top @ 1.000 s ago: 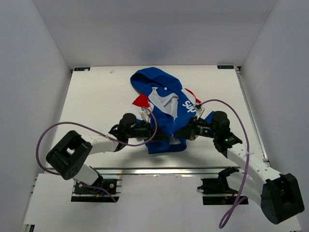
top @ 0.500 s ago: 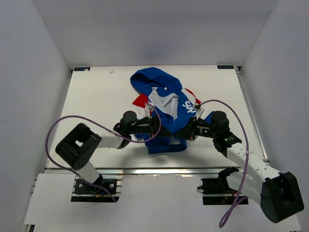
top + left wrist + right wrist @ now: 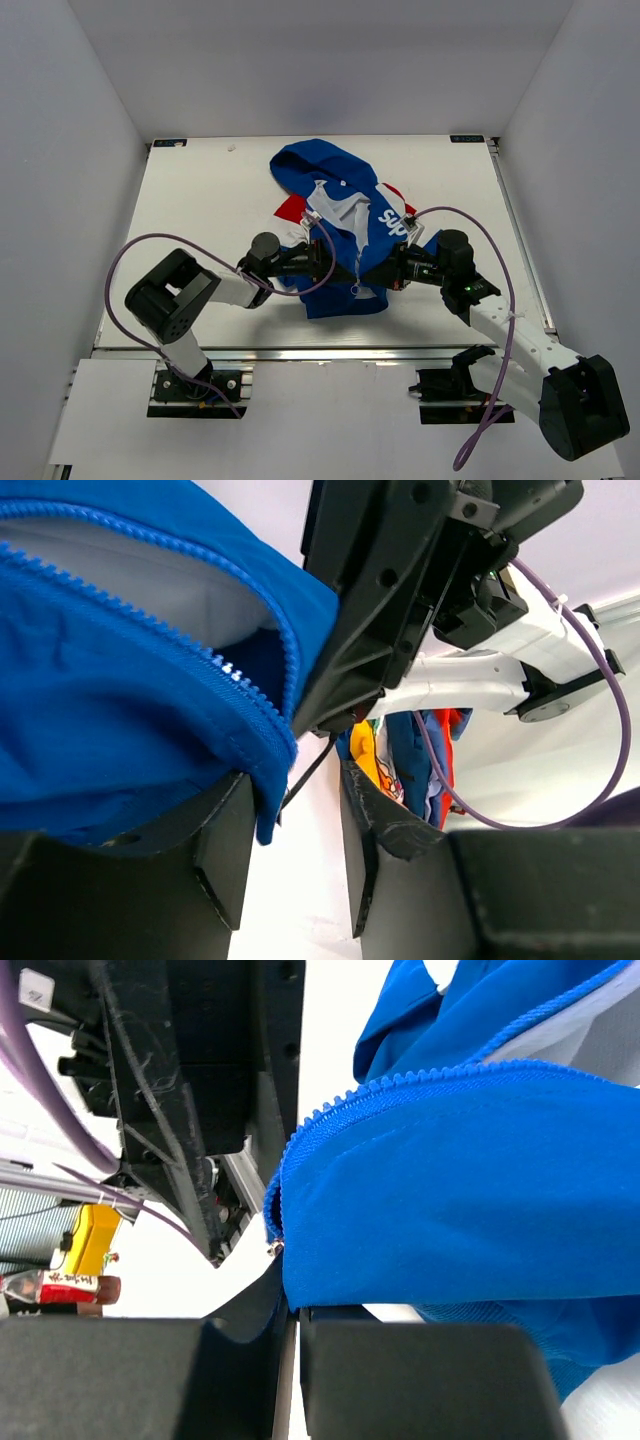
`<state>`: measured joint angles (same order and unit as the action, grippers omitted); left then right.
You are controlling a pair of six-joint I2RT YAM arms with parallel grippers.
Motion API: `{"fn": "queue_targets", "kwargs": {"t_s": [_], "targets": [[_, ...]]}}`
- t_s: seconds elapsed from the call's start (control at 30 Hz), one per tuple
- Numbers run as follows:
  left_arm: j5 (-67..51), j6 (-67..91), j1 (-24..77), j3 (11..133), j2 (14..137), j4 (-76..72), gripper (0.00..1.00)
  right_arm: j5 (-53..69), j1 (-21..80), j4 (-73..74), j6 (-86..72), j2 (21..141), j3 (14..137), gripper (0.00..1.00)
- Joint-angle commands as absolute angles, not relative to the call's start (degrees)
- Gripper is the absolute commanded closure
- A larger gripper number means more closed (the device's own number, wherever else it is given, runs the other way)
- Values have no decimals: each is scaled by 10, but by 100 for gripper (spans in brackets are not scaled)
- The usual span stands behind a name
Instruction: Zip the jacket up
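Plainly we are at the start of the zipping: the jacket (image 3: 300, 168) lies open-fronted in the middle of the table (image 3: 200, 200), and both arms meet at its near hem. Our right gripper (image 3: 291, 1312) is pinched tight on the hem just below the end of one zipper row (image 3: 400, 1085), while our left gripper (image 3: 295, 780) stands parted, the other front corner hanging between its fingers, resting against one of them, unclamped. Next, we judge, the left must close on that corner and bring the two zipper ends together.

Left gripper (image 3: 333, 268) and right gripper (image 3: 386, 272) flank the jacket (image 3: 325, 172) hem.
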<state>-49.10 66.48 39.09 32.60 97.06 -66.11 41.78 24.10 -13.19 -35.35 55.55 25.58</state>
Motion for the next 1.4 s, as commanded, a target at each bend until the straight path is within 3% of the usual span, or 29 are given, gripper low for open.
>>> {"fn": "queue_targets", "kwargs": {"t_s": [0.0, 0.3, 0.43, 0.67, 0.87, 1.07, 1.37], "targets": [[-494, 650, 388, 323, 930, -665, 53, 405, 240, -134, -346, 555, 261, 100], [-482, 585, 391, 342, 897, -549, 51, 410, 240, -166, -366, 557, 269, 100], [-468, 552, 398, 354, 882, -483, 56, 416, 240, -175, -374, 559, 268, 100], [-426, 498, 406, 362, 846, -406, 100, 423, 240, -182, -380, 565, 266, 100], [-404, 471, 420, 358, 826, -382, 100, 418, 241, -195, -391, 571, 272, 100], [-342, 367, 460, 412, 809, -192, 100, 394, 240, -248, -421, 598, 317, 100], [-283, 344, 482, 413, 764, -104, 100, 381, 240, -246, -426, 607, 353, 100]]}}
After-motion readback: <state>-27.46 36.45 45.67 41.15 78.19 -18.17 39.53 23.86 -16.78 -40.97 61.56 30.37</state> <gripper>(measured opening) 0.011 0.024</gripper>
